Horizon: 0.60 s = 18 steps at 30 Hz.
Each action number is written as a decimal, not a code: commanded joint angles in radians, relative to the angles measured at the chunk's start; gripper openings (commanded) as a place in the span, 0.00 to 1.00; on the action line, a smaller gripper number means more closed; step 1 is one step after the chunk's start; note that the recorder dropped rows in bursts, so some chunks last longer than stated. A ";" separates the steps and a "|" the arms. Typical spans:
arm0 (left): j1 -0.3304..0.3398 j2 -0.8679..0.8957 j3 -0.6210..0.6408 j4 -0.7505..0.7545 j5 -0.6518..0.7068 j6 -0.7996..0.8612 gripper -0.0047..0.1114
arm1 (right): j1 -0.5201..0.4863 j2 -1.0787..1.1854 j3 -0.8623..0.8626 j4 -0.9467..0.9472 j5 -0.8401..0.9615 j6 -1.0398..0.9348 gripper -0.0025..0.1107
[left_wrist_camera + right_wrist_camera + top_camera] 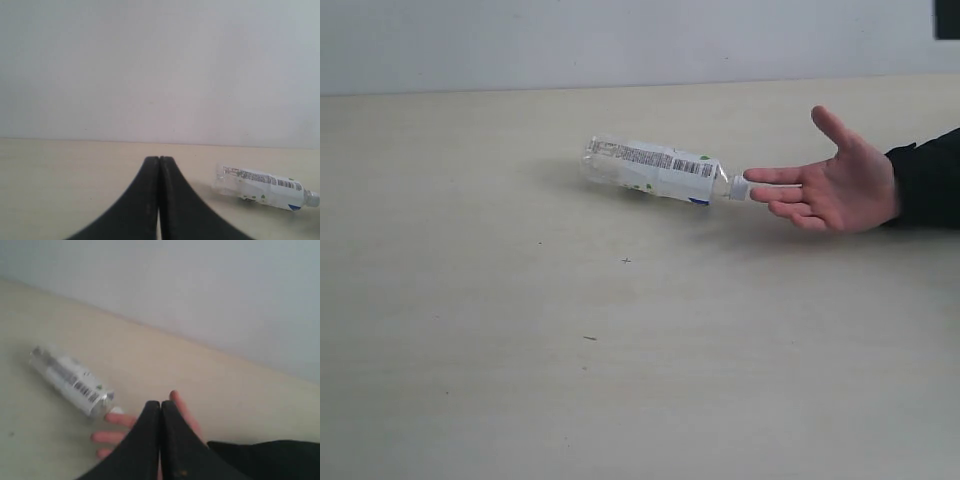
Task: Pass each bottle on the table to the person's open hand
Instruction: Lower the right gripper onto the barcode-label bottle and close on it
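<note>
Exterior view: we see a pale bench (pixel 520 350) in front of a plain light wall (pixel 620 40); only a dark bit of the right arm shows, at the top right corner.
Left end effector (pixel 159 161): in the left wrist view its two dark fingers are pressed together with no gap and nothing between them. It is well apart from the one bottle on the bench.
Bottle (pixel 655 170): small, clear plastic, lying on its side near the middle of the bench, towards the far edge. Its base points left and its neck points right. We read a white label with a barcode strip, green flecks and a blue patch near the neck.
Cap (pixel 739 189): white, just beside the person's fingertips; we cannot tell whether it touches them.
Hand (pixel 845 185): open, palm up, fingers stretched left towards the bottle, thumb raised.
Sleeve (pixel 930 180): dark, reaching in from the right edge.
Right end effector (pixel 160 404): in the right wrist view its fingers are likewise closed tight on nothing. The open hand lies just behind their tips, and the bottle lies apart from them.
</note>
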 commanded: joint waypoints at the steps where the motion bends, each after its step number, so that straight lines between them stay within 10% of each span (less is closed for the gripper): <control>1: 0.003 -0.006 0.003 -0.004 -0.002 -0.002 0.04 | 0.000 0.259 -0.143 0.380 0.178 -0.399 0.02; 7: 0.003 -0.006 0.003 -0.004 -0.002 -0.002 0.04 | 0.004 0.633 -0.383 0.524 0.293 -0.549 0.26; 18: 0.003 -0.006 0.003 -0.004 -0.002 -0.002 0.04 | 0.211 1.052 -0.755 0.175 0.271 -0.615 0.63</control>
